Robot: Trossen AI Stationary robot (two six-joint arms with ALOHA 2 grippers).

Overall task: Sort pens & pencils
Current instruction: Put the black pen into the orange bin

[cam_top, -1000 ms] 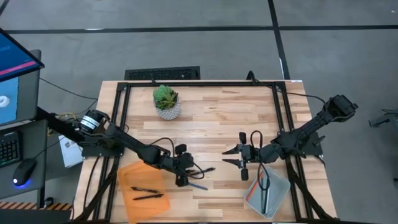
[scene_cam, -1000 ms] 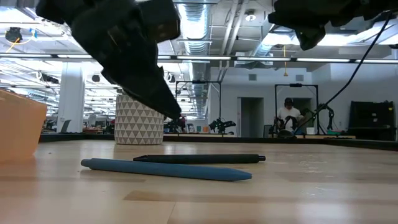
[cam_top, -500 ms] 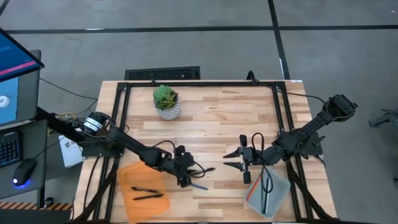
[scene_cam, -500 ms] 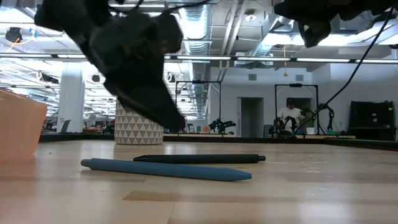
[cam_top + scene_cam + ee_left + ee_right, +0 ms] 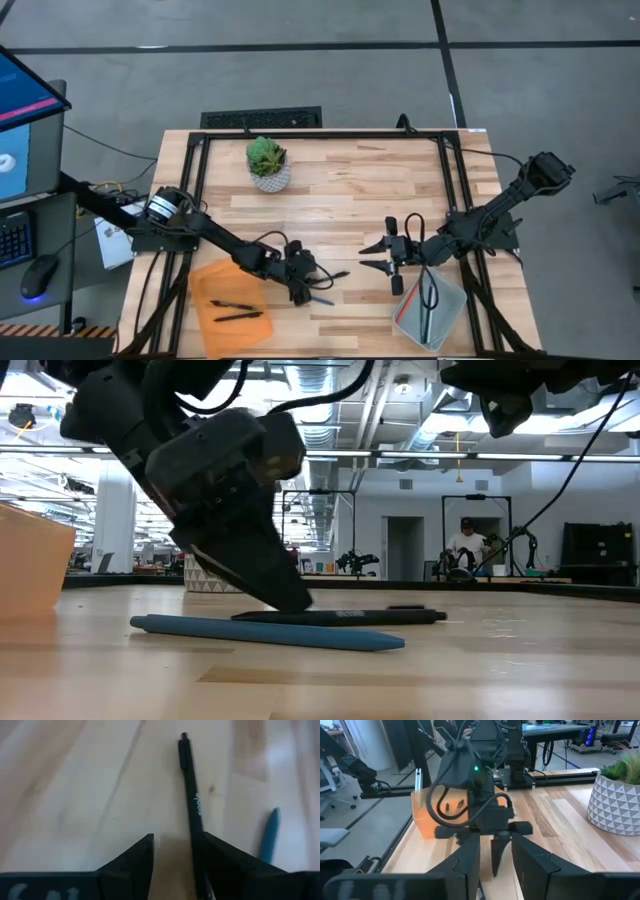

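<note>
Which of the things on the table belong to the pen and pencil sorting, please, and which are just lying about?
Part of the job:
- black pen, between the left gripper's open fingers
- blue pen
- orange tray, two pens inside
- grey tray
- right gripper, waiting

Lying about:
- potted plant

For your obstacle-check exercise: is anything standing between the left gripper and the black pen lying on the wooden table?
Nothing visible does. The left gripper is open and down at the slim black pen, which lies between its fingers, against one of them. The blue pen lies off to one side, outside the fingers.
</note>
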